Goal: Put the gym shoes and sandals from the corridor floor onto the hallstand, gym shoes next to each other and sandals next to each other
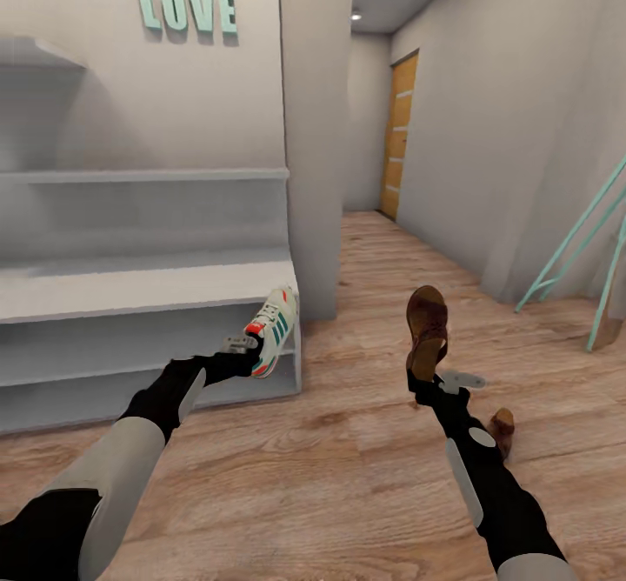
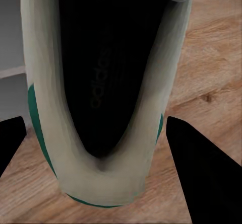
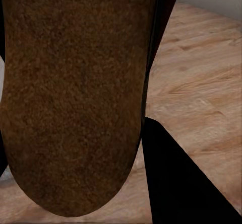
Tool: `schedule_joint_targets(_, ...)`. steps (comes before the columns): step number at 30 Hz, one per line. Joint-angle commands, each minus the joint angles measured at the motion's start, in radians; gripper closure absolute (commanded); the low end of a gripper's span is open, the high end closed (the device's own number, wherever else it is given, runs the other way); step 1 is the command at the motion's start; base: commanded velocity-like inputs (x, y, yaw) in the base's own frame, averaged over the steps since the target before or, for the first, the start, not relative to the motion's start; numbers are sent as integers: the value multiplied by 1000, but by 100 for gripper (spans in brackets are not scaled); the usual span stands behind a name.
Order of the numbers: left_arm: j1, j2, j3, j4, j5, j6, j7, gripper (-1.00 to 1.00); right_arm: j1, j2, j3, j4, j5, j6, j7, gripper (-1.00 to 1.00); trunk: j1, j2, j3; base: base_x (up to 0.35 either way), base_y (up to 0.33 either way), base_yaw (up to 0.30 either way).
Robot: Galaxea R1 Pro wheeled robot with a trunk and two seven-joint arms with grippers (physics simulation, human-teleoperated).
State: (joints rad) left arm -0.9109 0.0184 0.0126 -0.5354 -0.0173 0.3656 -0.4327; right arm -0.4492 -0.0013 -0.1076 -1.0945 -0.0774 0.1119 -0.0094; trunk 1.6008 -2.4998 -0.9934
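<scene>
**One sneaker and one sandal held aloft, a second sandal on the floor**

One cream-white lace-up gym shoe with dark-green side stripes [image 1: 275, 330] is held clear of the floor by the left tool [image 1: 248, 343], whose fingers are closed on the heel end. The shoe hangs toe-up just in front of the right end of the pale grey-white hallstand with long open shelves [image 1: 148, 289], level with its lower shelf and not resting on it. From the left wrist, the sneaker's dark opening [image 2: 103, 78] sits between the two black fingers [image 2: 199, 168].

Two dark-brown leather sandals can be counted. One sandal [image 1: 427, 329] is gripped by the right tool [image 1: 430, 383], closed on its lower end, the sandal standing upright above the light brown wood-grain plank floor [image 1: 348, 477]. The right wrist view looks straight onto its brown footbed [image 3: 75, 93]. The second sandal [image 1: 502, 430] lies on the floor just beside the right forearm, partly hidden by it.

Mint-green letters reading LOVE [image 1: 187, 9] hang on the wall above the hallstand.
</scene>
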Motion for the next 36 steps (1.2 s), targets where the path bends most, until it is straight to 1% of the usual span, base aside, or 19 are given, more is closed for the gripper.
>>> schedule_joint_targets(1, 0, 0, 2, -2, -1, 6, -5, 100, 0, 0, 0, -2, -12, 6, -3, 100, 0, 0, -1, -73, 263, 291)
schedule_joint_targets(6, 0, 0, 3, -2, -1, 6, -5, 100, 0, 0, 0, -2, -12, 6, -3, 100, 0, 0, -1, -24, 98, 291)
schedule_joint_targets(20, 0, 0, 3, -2, -1, 6, -5, 100, 0, 0, 0, -2, -12, 6, -3, 100, 0, 0, -1, -1, 4, 281)
schedule_joint_targets(28, 0, 1, 4, 1, -3, 6, -3, 100, 0, 0, 0, -3, -12, 6, -3, 100, 0, 0, -1, 0, 0, 30)
schedule_joint_targets(33, 0, 1, 5, 41, -5, 6, 4, 100, 0, 0, 0, -6, -11, 17, -3, 100, 0, 0, -1, 0, 0, 0)
schedule_joint_targets(36, 0, 1, 5, 50, -6, 6, 56, 100, 0, -1, -1, -9, -12, 54, -3, 100, 0, 0, -1, 0, 0, 0)
